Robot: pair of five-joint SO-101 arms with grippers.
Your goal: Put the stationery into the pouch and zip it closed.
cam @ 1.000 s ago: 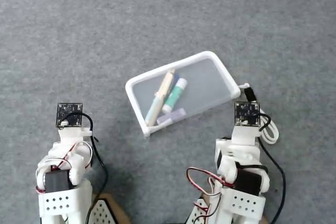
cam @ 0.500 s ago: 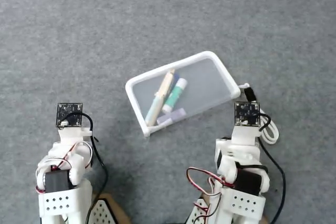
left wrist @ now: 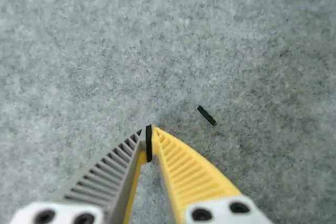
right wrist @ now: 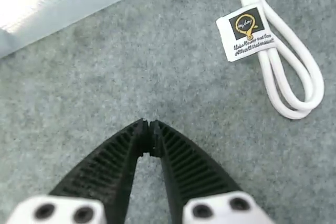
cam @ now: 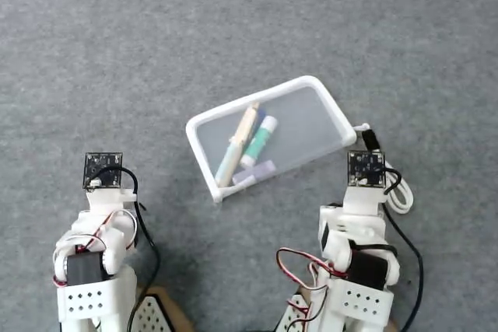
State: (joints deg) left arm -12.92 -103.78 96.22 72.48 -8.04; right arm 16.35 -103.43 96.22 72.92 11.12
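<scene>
- Stillness was all there was to report: over the last second the pouch (cam: pixel 303 126), its contents and both arms sat exactly where they had been, with nothing shifted between the earlier high views and this one.
- The pouch lay tilted on the grey desk (cam: pixel 156 52), ahead of the arms and between them, nearer the right arm (cam: pixel 359 231) than the left arm (cam: pixel 97 231).
- Through its clear wall I could see a pen (cam: pixel 240 145), a green-and-white stick (cam: pixel 259 141) just beside it, and a small lilac block (cam: pixel 255 173) by their near ends, all inside the white rim.
- The slider (cam: pixel 372 140) sat at the pouch's corner on the right arm's side, and its white strap (right wrist: pixel 286 72) with a tag (right wrist: pixel 249 32) trailed loose on the desk next to that arm.
- The right jaws hung low over bare desk with their tips pressed together on nothing, near the pouch's edge (right wrist: pixel 63 3) and the strap but touching neither.
- The left jaws were likewise closed tip to tip and empty, well away from the pouch, with a small black scrap (left wrist: pixel 206 115) lying on the desk near their tips.
- My reading: with the stationery inside, the slider run to a corner and both arms drawn back and idle, the job looked finished or nearly so, though I could not see the zip teeth well enough to swear they met along the whole rim.
</scene>
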